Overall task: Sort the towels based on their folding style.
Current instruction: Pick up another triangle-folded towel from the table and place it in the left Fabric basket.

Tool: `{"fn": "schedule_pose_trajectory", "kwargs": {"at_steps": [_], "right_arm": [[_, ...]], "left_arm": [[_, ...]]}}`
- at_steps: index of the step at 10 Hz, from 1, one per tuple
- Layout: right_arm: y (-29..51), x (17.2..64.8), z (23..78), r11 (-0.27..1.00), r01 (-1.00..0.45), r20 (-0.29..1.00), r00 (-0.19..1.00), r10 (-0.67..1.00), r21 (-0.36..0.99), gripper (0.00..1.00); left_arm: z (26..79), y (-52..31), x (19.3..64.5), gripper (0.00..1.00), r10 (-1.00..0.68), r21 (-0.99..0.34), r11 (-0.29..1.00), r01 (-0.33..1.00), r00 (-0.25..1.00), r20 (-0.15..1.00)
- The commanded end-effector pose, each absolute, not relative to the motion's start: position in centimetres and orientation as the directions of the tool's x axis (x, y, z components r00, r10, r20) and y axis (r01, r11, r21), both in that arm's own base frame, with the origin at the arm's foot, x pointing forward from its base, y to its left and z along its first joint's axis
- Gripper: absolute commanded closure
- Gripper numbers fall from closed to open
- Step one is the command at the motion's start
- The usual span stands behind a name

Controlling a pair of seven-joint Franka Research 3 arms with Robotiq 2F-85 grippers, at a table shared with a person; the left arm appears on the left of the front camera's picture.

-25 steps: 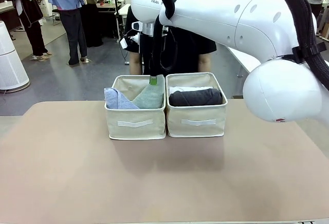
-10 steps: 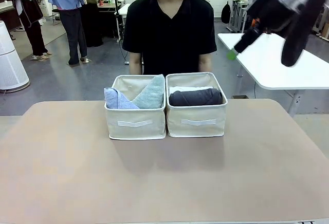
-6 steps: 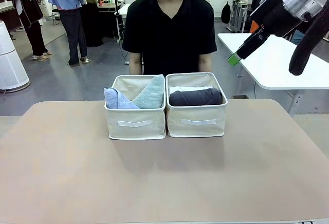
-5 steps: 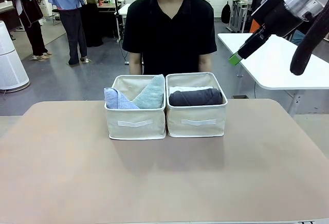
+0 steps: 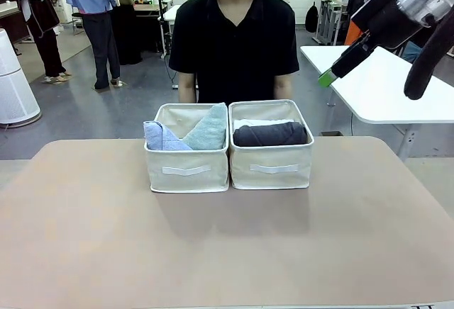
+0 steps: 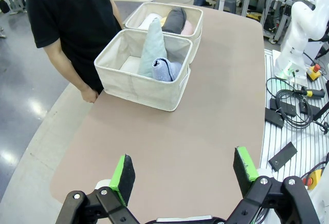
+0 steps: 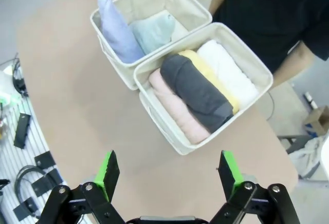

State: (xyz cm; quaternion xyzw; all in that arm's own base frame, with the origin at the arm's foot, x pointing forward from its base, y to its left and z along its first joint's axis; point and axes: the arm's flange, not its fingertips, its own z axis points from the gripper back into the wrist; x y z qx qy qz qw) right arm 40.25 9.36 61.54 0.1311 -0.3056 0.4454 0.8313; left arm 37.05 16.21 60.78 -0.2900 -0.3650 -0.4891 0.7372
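Two beige bins stand side by side at the table's far middle. The left bin (image 5: 187,171) holds a light blue towel (image 5: 162,137) and a grey-green towel (image 5: 208,130), both cone-folded and upright. The right bin (image 5: 270,168) holds rolled towels: dark grey (image 7: 198,93), pale pink (image 7: 175,108), yellow (image 7: 226,94) and white (image 7: 226,72). My right gripper (image 7: 169,170) hangs open and empty high to the right of the bins; one green fingertip (image 5: 326,79) shows at the upper right. My left gripper (image 6: 184,170) is open and empty above the table's left end, far from the bins (image 6: 134,84).
A person in a black shirt (image 5: 234,40) stands behind the bins, one hand (image 6: 90,95) at the table edge. A white table (image 5: 386,93) stands at the back right. Cables and a robot base (image 6: 295,39) lie beside the beige tabletop (image 5: 227,245).
My right arm has swung away from above the bins, up to the upper right, and drifted slightly right in the last second. Bins and towels have not moved.
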Motion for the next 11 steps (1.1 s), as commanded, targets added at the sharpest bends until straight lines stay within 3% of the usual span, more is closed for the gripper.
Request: {"fn": "schedule_pose_trajectory", "kwargs": {"at_steps": [1,3,5,8,11], "right_arm": [[5.5,40.6,63.6,0.511,-0.858,0.707,0.395,0.586,0.056,0.00],[0.6,39.3,66.2,0.451,-0.889,0.775,0.343,0.531,0.084,0.00],[-5.5,38.8,65.3,0.371,-0.927,0.854,0.234,0.465,0.052,0.00],[-11.3,37.8,62.2,0.250,-0.968,0.860,0.101,0.500,-0.032,0.00],[-13.6,37.5,61.8,0.229,-0.971,0.878,0.046,0.476,-0.073,0.00]], "left_arm": [[60.9,16.3,37.0,0.00,-0.501,-0.061,0.341,0.938,0.236,0.832],[60.9,16.3,37.0,0.00,-0.501,-0.061,0.341,0.938,0.236,0.832],[60.9,16.3,37.0,0.00,-0.501,-0.061,0.341,0.938,0.236,0.832],[60.9,16.3,37.0,0.00,-0.501,-0.061,0.341,0.938,0.236,0.832],[60.9,16.3,37.0,0.00,-0.501,-0.061,0.341,0.938,0.236,0.832]]}}
